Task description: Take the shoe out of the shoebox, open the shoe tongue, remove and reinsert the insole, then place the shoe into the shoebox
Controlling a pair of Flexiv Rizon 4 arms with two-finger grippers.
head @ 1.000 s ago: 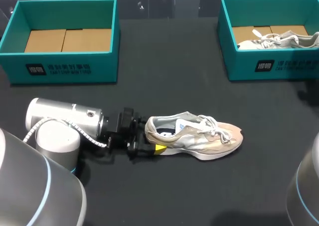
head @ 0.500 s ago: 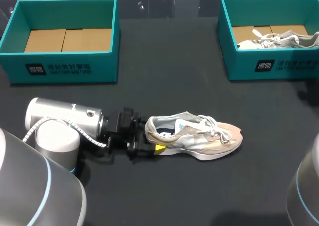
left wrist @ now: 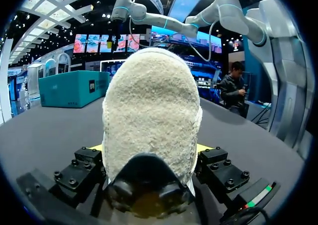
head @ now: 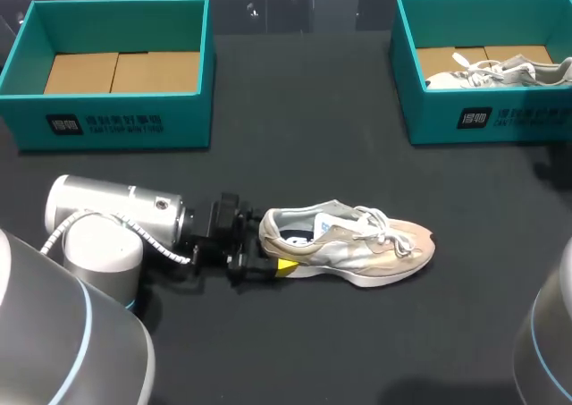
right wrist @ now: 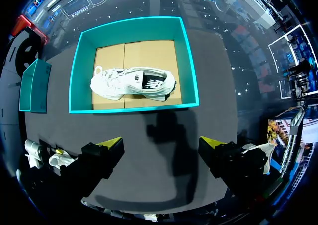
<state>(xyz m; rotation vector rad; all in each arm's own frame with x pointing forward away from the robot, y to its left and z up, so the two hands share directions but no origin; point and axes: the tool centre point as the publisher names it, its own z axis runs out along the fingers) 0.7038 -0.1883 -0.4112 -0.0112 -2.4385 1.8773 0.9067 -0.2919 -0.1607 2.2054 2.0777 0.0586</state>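
A beige and silver shoe (head: pixel 357 244) lies on its sole on the black table, toe toward the right. My left gripper (head: pixel 275 249) lies low on the table at the heel. In the left wrist view the fleecy heel (left wrist: pixel 149 106) fills the gap between the fingers, and the yellow tips (left wrist: pixel 202 148) press on both of its sides. My right gripper (right wrist: pixel 160 144) hangs open and empty high above the table in front of the right shoebox (right wrist: pixel 134 108), which holds a second, white shoe (right wrist: pixel 134 82).
An empty teal shoebox (head: pixel 116 119) with a cardboard floor stands at the back left. The right teal shoebox (head: pixel 492 119) stands at the back right with the white shoe (head: pixel 500 70) in it. Black tabletop lies between and in front of the boxes.
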